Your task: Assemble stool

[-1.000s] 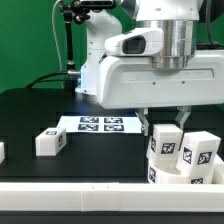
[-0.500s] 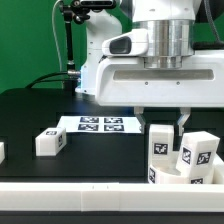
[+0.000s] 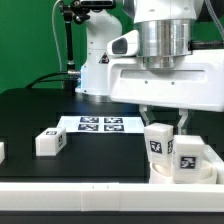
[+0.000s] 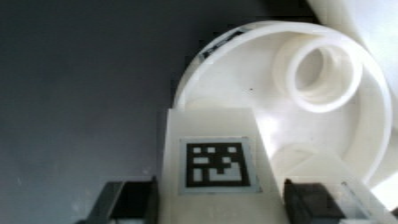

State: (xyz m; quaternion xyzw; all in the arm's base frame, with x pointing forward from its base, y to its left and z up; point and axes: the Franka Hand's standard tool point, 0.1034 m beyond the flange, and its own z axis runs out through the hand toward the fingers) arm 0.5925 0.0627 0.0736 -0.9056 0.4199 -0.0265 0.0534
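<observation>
The stool's round white seat lies on the black table at the exterior view's right, near the front rail. Two white tagged legs stand on it: one leg between my fingers and a second leg beside it. My gripper reaches down from above and is shut on the first leg's top. In the wrist view that leg runs between my two dark fingers, with the seat and a round socket beyond it. A third leg lies loose at the exterior view's left.
The marker board lies flat behind the loose leg. A long white rail runs along the table's front edge. A white part shows at the left border. The robot's white base stands at the back.
The held leg, the second leg and the seat have stayed in about the same place in the exterior view. Their tag faces have turned a lot. My grip has stayed the same.
</observation>
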